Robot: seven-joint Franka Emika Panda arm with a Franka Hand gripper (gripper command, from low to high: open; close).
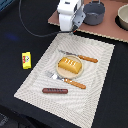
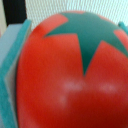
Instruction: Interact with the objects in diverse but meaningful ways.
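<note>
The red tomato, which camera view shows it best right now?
The wrist view. The red tomato fills the picture, its green star top plain, with teal fingers at its sides. In the exterior view no tomato can be seen; only the gripper shows, above the mat's far edge.

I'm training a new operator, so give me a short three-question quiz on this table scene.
1. True or false: the bread lies on the plate.
2. What sits between the claw pads in the wrist view? A lemon, B tomato, C egg.
3. Fill in: off the mat, on the exterior view's left, lies the yellow ____.
Key: 1 true; 2 B; 3 packet.
</note>
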